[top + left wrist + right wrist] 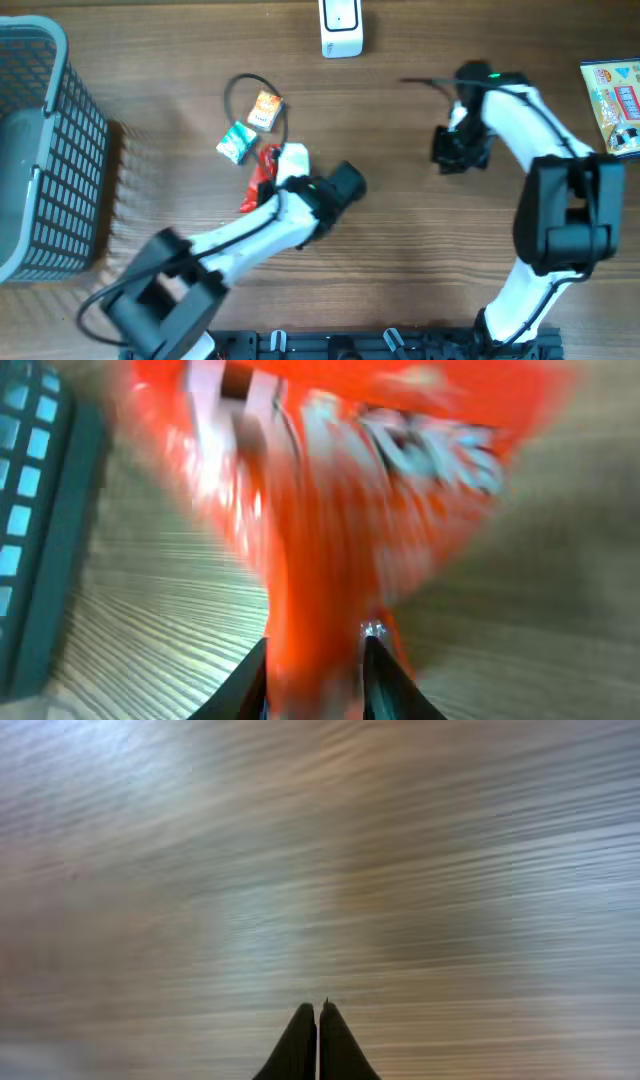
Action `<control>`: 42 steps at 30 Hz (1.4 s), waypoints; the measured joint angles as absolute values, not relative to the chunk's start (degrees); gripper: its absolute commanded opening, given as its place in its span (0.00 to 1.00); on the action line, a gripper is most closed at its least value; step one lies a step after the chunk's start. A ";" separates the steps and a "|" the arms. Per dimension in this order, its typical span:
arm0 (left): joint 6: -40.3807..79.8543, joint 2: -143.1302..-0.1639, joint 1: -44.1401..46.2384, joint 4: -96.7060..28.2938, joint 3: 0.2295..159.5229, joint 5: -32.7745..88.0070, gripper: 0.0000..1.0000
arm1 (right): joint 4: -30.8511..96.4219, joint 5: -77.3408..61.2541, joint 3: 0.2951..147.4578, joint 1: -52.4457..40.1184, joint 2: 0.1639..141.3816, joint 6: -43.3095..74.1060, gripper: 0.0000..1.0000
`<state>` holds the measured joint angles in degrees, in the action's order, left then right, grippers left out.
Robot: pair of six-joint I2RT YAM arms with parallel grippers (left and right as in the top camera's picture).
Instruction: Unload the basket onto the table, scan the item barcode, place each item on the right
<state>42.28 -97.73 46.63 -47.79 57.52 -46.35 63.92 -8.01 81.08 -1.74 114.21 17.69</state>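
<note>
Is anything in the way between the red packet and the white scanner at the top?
Nothing sits right on the path. The red packet, between the left gripper's fingers, has a clear line to the scanner. The orange packet and black cable loop lie close beside it.

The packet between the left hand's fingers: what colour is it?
The packet is orange-red with white print, seen best in the left wrist view.

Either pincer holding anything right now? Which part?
Left pincer straddles the red packet at its narrow end; blur hides whether it actually grips. Right pincer is shut on nothing.
</note>
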 measured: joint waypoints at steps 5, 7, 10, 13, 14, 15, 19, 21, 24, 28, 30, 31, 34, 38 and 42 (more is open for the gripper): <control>42.24 -103.44 54.35 -47.81 57.74 -44.88 0.48 | 70.04 -7.88 87.66 4.67 114.10 14.63 0.04; 42.26 -103.42 57.84 -47.88 59.29 -41.32 0.49 | 70.37 -8.47 87.79 5.37 113.71 14.59 0.04; 42.26 -103.42 61.76 -47.51 63.72 -35.07 0.49 | 71.16 -10.11 87.79 5.45 112.38 14.26 0.04; 42.33 -103.28 62.43 -40.21 67.59 -28.29 0.49 | 71.96 -14.06 87.81 5.45 111.63 12.03 0.04; 42.39 -103.28 62.17 -37.52 67.79 -25.96 0.49 | 72.07 -15.77 87.81 5.45 111.63 11.18 0.04; 42.39 -103.28 61.82 -35.29 67.90 -23.90 0.50 | 72.47 -17.50 87.81 5.45 111.63 10.20 0.04; 43.18 -99.04 56.45 -38.59 67.88 -20.14 0.79 | 74.13 -24.47 87.81 5.45 111.61 5.13 0.04; 45.08 -92.88 51.27 -42.24 67.90 -19.29 0.88 | 74.30 -26.48 87.81 5.26 111.24 3.86 0.05; 49.32 -79.79 37.01 -49.93 68.42 -18.09 0.98 | 74.32 -28.08 87.81 2.15 107.83 2.13 0.09; 52.03 -74.54 21.67 -58.35 68.53 -16.60 1.00 | 72.38 -19.11 87.88 -14.41 99.77 4.62 0.52; 52.47 -74.46 17.72 -59.94 68.53 -16.29 1.00 | 72.36 -8.19 87.94 -27.83 97.21 10.55 1.00; 52.69 -74.46 15.25 -60.29 68.53 -16.14 1.00 | 72.36 -4.97 87.96 -33.54 97.21 12.19 1.00; 52.75 -74.46 8.58 -61.04 68.53 -14.44 1.00 | 72.62 5.89 87.96 -46.09 99.09 20.78 1.00; 52.90 -74.46 1.50 -64.18 68.53 -11.49 1.00 | 71.37 12.12 87.77 -49.63 106.67 30.50 1.00; 52.88 -74.46 -2.39 -65.39 68.53 -10.79 1.00 | 70.35 16.56 86.59 -49.93 114.52 33.04 1.00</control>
